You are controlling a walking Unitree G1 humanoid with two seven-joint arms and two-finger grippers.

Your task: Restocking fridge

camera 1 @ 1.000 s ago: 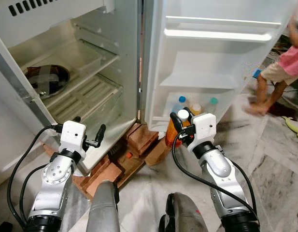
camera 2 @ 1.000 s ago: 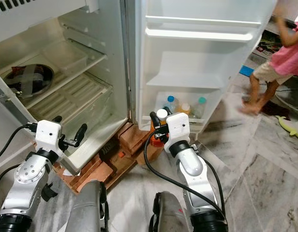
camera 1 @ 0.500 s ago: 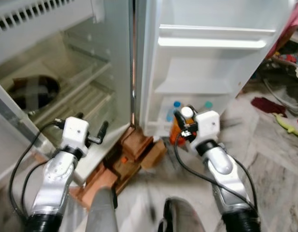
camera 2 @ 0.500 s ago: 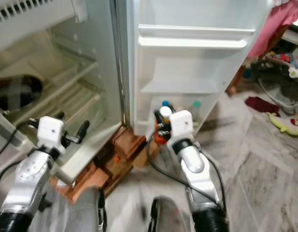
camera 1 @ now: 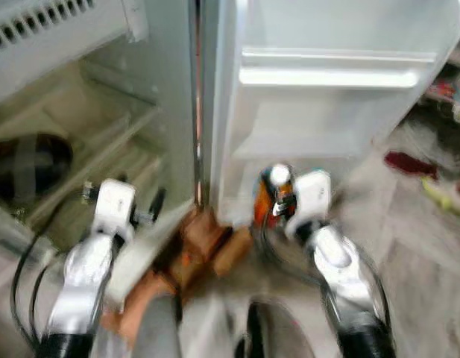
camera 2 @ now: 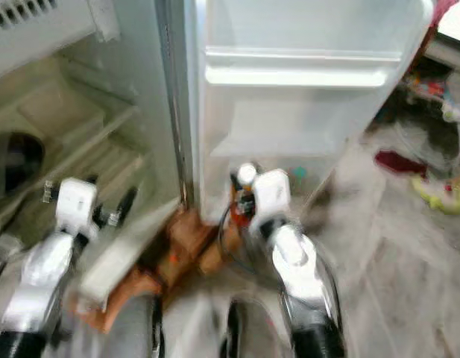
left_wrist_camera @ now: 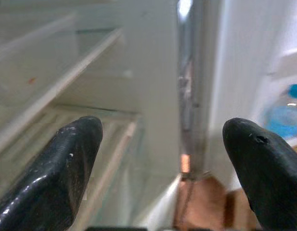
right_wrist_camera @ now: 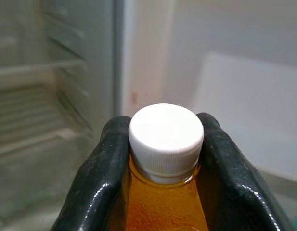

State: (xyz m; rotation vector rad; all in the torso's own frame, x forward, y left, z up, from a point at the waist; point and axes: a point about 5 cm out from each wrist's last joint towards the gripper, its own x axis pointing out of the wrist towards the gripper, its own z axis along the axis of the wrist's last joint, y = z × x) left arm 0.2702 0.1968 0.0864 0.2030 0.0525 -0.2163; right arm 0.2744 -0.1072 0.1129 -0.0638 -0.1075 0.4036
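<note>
My right gripper (camera 1: pixel 276 200) is shut on an orange bottle (camera 1: pixel 265 203) with a white cap (right_wrist_camera: pixel 166 135), held upright in front of the open fridge door (camera 1: pixel 326 97). Both black fingers (right_wrist_camera: pixel 95 178) clamp the bottle's neck in the right wrist view. My left gripper (camera 1: pixel 134 209) stands open and holds nothing, level with the fridge's lower edge; its fingers (left_wrist_camera: pixel 61 168) frame the fridge's side wall and the hinge gap by the door. A blue-capped bottle (left_wrist_camera: pixel 283 113) stands in the door's bottom rack. A dark round pan (camera 1: pixel 24 160) lies on a shelf inside the fridge.
The fridge rests on reddish-brown bricks (camera 1: pixel 203 239). Marble floor (camera 1: pixel 423 253) spreads to the right, with a dark red cloth (camera 1: pixel 408 162) and a yellow toy (camera 1: pixel 442 195) on it. The head views are blurred.
The camera has moved closer and the head views have blurred. The right gripper has carried the bottle toward the door's racks. The person at the right has gone from view.
</note>
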